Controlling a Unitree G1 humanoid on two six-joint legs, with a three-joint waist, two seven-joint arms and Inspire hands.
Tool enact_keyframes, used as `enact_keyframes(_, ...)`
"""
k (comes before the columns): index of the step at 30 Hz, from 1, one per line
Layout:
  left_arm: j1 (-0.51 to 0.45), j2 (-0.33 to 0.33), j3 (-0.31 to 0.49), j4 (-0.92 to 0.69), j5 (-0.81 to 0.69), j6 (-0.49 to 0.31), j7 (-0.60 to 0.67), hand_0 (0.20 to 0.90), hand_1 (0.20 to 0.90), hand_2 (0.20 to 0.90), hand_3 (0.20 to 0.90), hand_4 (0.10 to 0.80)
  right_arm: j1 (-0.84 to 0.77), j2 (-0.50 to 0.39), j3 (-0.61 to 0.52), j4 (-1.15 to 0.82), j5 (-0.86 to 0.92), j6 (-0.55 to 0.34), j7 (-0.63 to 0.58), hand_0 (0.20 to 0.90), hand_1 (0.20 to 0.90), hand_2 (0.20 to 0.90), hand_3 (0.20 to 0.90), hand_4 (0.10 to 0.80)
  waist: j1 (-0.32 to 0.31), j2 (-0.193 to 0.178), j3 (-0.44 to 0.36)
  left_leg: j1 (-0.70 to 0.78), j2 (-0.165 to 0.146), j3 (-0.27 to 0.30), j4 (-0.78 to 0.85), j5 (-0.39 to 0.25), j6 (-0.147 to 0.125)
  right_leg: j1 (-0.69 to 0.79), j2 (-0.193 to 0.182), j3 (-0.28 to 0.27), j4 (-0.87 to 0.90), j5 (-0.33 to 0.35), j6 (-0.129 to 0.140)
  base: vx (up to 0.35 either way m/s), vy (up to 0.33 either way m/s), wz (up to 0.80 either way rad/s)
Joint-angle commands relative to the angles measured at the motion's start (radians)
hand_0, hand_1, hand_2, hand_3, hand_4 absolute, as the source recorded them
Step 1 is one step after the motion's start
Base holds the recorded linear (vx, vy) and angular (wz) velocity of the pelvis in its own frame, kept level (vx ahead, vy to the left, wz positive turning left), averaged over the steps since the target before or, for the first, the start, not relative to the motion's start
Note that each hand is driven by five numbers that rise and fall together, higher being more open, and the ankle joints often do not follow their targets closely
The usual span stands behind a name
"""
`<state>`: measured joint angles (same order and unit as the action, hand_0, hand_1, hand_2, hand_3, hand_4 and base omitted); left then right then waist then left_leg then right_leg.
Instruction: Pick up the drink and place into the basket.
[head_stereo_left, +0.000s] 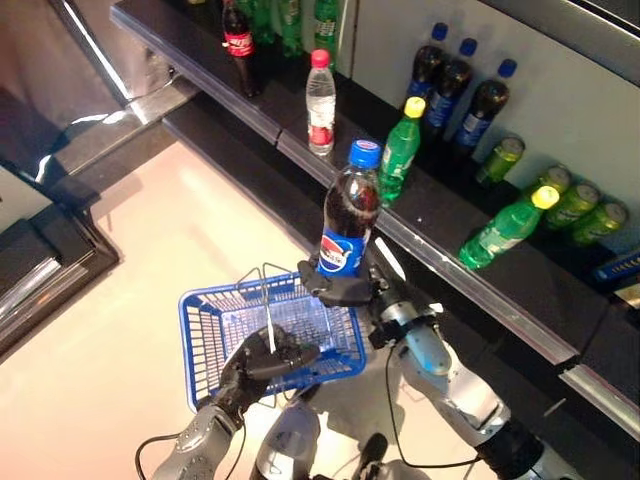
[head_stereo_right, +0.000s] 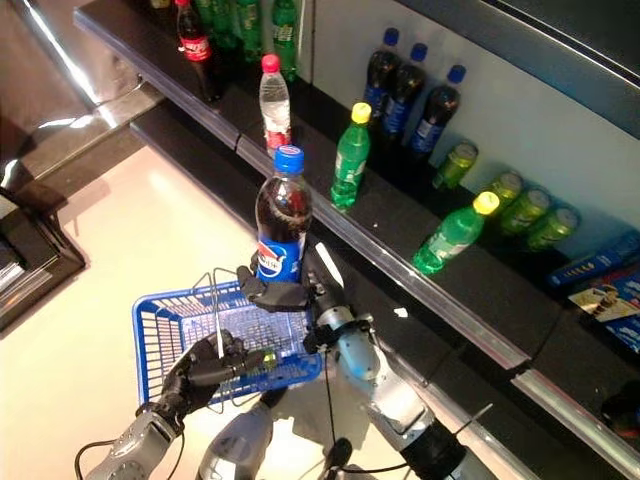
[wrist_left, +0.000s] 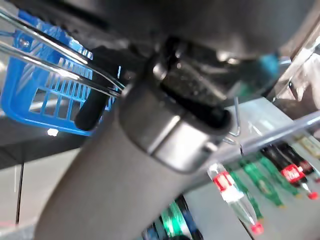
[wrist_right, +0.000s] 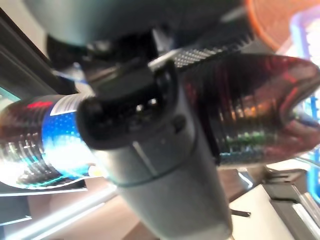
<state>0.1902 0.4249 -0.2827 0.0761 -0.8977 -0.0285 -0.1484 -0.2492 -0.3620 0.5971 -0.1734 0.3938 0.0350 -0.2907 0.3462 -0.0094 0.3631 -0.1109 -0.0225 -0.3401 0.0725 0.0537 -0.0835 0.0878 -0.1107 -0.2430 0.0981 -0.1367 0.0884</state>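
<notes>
Right hand (head_stereo_left: 345, 288): fingers wrapped round the lower body of a dark cola bottle (head_stereo_left: 350, 215) with blue cap and label, held upright above the far rim of the basket. Left hand (head_stereo_left: 258, 362): closed on the wire handle of the blue basket (head_stereo_left: 205, 330), carried off the floor. Beyond: dark shelf (head_stereo_left: 450, 215) bearing a clear bottle (head_stereo_left: 320, 103), green bottles, more cola bottles.

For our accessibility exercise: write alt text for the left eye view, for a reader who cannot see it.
The right robot hand holds a dark cola bottle with a blue cap upright above a blue wire basket, whose handle the left robot hand grips. Behind runs a dark shelf carrying more bottles and cans.
</notes>
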Motion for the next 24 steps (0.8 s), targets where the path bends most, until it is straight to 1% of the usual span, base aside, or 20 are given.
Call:
enact_keyframes(1,-0.078,-0.007,-0.059,-0.291,-0.086,-0.160,-0.204,0.300,0.300,0.300,0.200,0.100,-0.111,0.103,0.039,-0.066,-0.049,-0.188,-0.064,0.300,0.300,0.300,0.200,0.100,0.016,-0.001,-0.189,0.002,-0.008,-0.024,0.013,0.061,0.050,-0.016,0.000,-0.054,0.043,0.073,-0.075,0.061,-0.003,0.19)
enact_keyframes(5,-0.081,0.005,-0.053,-0.333,-0.101,-0.154,-0.284,0.300,0.300,0.300,0.200,0.100,-0.121,0.125,0.047,-0.007,-0.063,-0.191,-0.099,0.300,0.300,0.300,0.200,0.100,0.037,0.002,-0.192,-0.003,-0.014,-0.042,0.013,0.067,0.047,-0.011,-0.005,-0.071,0.045,0.071,-0.075,0.054,0.002,0.23)
enact_keyframes(7,-0.090,0.012,-0.039,-0.368,-0.117,-0.131,-0.302,0.300,0.300,0.300,0.200,0.100,-0.119,0.140,0.057,0.031,-0.085,-0.192,-0.120,0.300,0.300,0.300,0.200,0.100,0.048,0.005,-0.196,-0.004,-0.018,-0.053,0.014,0.069,0.047,-0.010,-0.009,-0.080,0.050,0.069,-0.076,0.068,0.016,0.12)
enact_keyframes(10,-0.096,0.012,-0.032,-0.381,-0.119,-0.126,-0.317,0.300,0.300,0.300,0.200,0.100,-0.120,0.147,0.061,0.056,-0.101,-0.182,-0.132,0.300,0.300,0.300,0.200,0.100,0.054,0.007,-0.197,-0.005,-0.020,-0.058,0.015,0.071,0.046,-0.009,-0.012,-0.086,0.053,0.068,-0.076,0.068,0.021,0.18)
enact_keyframes(11,-0.100,0.012,-0.017,-0.406,-0.123,-0.108,-0.335,0.300,0.300,0.300,0.200,0.100,-0.116,0.161,0.062,0.112,-0.126,-0.188,-0.151,0.300,0.300,0.300,0.200,0.100,0.066,0.010,-0.200,-0.008,-0.023,-0.067,0.018,0.073,0.045,-0.005,-0.015,-0.094,0.056,0.066,-0.077,0.092,0.029,0.09)
enact_keyframes(14,-0.098,0.011,0.001,-0.431,-0.147,-0.087,-0.364,0.300,0.300,0.300,0.200,0.100,-0.107,0.166,0.062,0.171,-0.153,-0.179,-0.177,0.300,0.300,0.300,0.200,0.100,0.077,0.011,-0.201,-0.010,-0.028,-0.078,0.020,0.074,0.044,-0.002,-0.019,-0.103,0.059,0.064,-0.075,0.071,0.018,0.21)
enact_keyframes(20,-0.085,-0.011,0.016,-0.490,-0.179,-0.030,-0.438,0.300,0.300,0.300,0.200,0.100,-0.081,0.186,0.051,0.312,-0.176,-0.184,-0.216,0.300,0.300,0.300,0.200,0.100,0.095,0.011,-0.201,-0.015,-0.035,-0.091,0.023,0.074,0.045,0.003,-0.026,-0.116,0.059,0.063,-0.072,0.049,0.001,0.12)
enact_keyframes(24,-0.090,-0.022,0.016,-0.524,-0.207,0.005,-0.488,0.300,0.300,0.300,0.200,0.100,-0.055,0.195,0.045,0.383,-0.169,-0.189,-0.214,0.300,0.300,0.300,0.200,0.100,0.095,0.012,-0.200,-0.018,-0.036,-0.092,0.022,0.074,0.046,0.001,-0.030,-0.118,0.060,0.063,-0.070,0.010,0.000,0.00)
